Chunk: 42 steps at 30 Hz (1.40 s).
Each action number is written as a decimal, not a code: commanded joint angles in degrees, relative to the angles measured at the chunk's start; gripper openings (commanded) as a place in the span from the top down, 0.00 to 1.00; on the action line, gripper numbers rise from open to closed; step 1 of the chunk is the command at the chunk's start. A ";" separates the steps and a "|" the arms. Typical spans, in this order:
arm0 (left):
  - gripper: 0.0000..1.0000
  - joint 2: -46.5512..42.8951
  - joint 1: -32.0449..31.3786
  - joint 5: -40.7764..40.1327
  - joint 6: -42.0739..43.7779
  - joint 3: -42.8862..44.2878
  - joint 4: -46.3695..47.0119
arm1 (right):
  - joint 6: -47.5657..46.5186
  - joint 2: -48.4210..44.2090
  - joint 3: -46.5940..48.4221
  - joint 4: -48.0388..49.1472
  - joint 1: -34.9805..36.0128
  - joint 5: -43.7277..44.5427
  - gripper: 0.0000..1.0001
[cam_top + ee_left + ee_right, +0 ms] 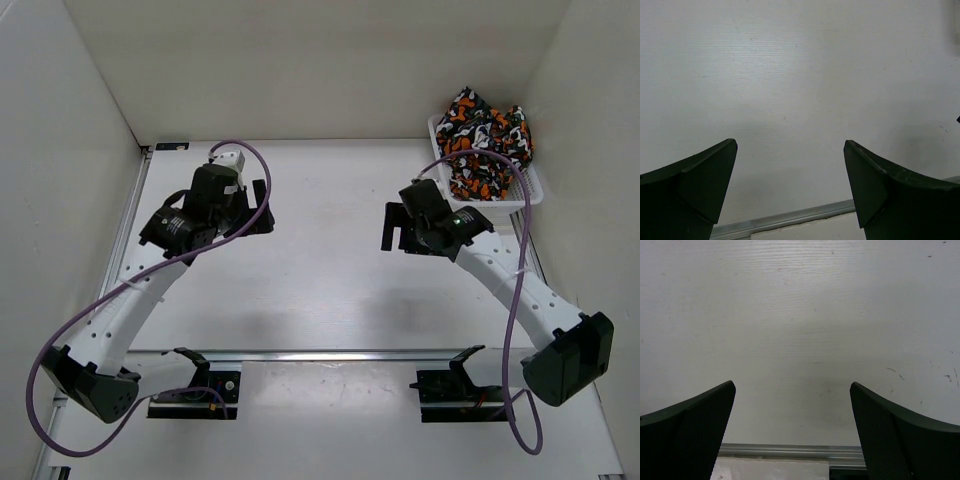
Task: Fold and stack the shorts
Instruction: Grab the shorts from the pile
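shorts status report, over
Left gripper open, empty. Right gripper open, empty. Shorts bunched in basket, far right corner, untouched. Nothing in the way.

both arms reaching fwd, l gripper (790,144) & r gripper (792,385) spread wide.

White table (330,300), mesh basket (495,204) far right

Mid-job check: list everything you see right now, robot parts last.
shorts: heap, count unclear, orange-black-white print, in the basket
basket: one, white mesh, table's far right corner
table: one, white, under both arms
rail: one, silver, across the table's near side
cables: two, purple, one along each arm
arms: two, white and black, bases at near edge
left tool: one, black, open, over bare table
right tool: one, black, open, over bare table, nearer the basket
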 commanded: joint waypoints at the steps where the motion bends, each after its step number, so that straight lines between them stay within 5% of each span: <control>1: 0.01 -2.42 -0.08 3.15 0.97 0.36 0.68 | 0.43 -3.45 -0.02 -1.06 0.38 3.02 0.00; 8: 0.01 -3.48 -0.08 3.15 1.50 1.41 -0.46 | 1.14 -4.94 3.92 -1.06 -0.15 12.85 0.00; 14: 0.01 -2.87 -0.08 2.62 2.73 3.70 -3.80 | 0.43 1.63 11.57 1.40 -8.91 24.63 0.00; 18: 0.01 -1.72 -0.08 0.26 2.03 4.22 -3.80 | -4.14 7.61 17.79 9.22 -20.60 12.12 0.03; 22: 0.01 2.05 -0.08 0.77 2.02 7.20 -3.80 | -2.03 25.39 30.44 7.64 -33.34 -2.13 0.02; 31: 0.01 10.49 -0.08 -6.43 2.64 10.90 -2.14 | -3.17 64.52 72.52 1.05 -38.99 -0.06 0.01; 34: 0.01 12.60 -0.08 -7.92 3.17 10.38 -0.56 | -1.94 70.44 75.48 5.34 -39.70 0.04 0.01; 39: 0.01 16.56 -0.08 -8.45 3.79 10.38 -0.55 | -0.01 74.07 75.48 12.73 -40.31 0.30 0.22; 40: 0.01 16.56 -0.08 -8.45 4.31 10.38 -0.55 | -0.01 74.77 76.09 14.31 -40.31 0.30 0.43; 42: 0.01 17.27 -0.08 -8.45 4.31 10.90 -0.55 | 0.52 74.08 76.61 14.32 -40.31 1.00 0.69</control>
